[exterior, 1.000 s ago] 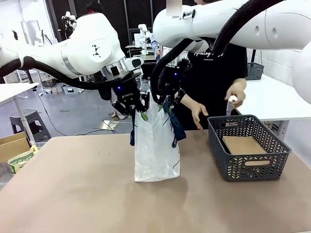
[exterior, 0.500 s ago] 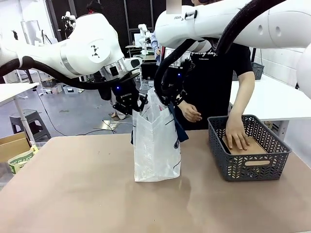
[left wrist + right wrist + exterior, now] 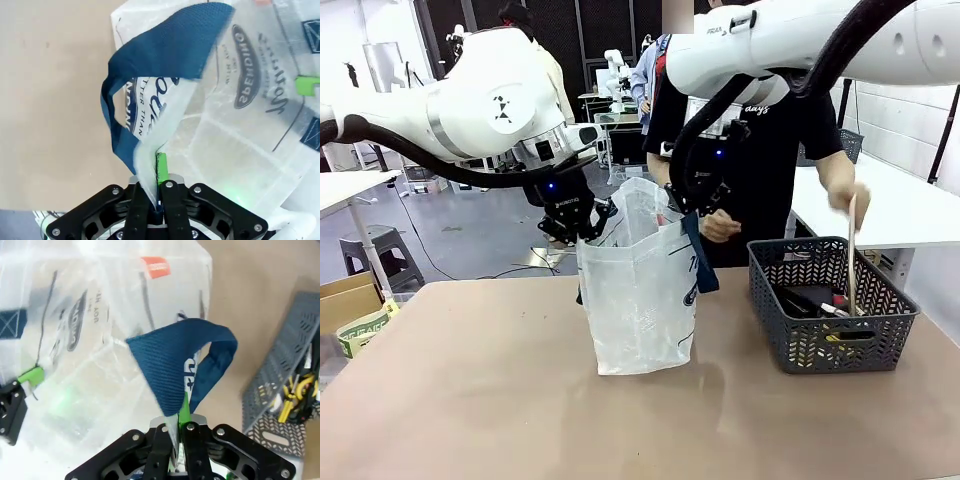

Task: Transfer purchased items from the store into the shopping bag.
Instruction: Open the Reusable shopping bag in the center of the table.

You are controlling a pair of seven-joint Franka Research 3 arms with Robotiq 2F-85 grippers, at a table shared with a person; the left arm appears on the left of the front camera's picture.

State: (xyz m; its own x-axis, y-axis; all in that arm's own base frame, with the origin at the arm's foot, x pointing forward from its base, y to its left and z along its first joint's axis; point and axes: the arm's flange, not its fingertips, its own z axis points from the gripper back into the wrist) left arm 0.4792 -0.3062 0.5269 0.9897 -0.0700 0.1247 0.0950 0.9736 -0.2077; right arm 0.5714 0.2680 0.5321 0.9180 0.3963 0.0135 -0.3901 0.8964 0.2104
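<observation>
Left gripper (image 3: 156, 170) and right gripper (image 3: 179, 421) are both pinching the rim of one translucent white plastic bag (image 3: 640, 300) beside one dark grey mesh basket (image 3: 808, 342).

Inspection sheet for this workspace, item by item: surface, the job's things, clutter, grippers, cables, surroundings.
Surface: table, tan, bare around the bag.
Job's things: bag upright, mouth held open; basket to its right, apart from it, holding dark packs; a person's hand holds a thin brown sheet on edge in the basket.
Clutter: cardboard box off the table's left edge.
Grippers: left gripper shut on the bag's rim; right gripper shut on the opposite rim.
Cables: black hoses along both arms, off the table.
Surroundings: stool, white table.
</observation>
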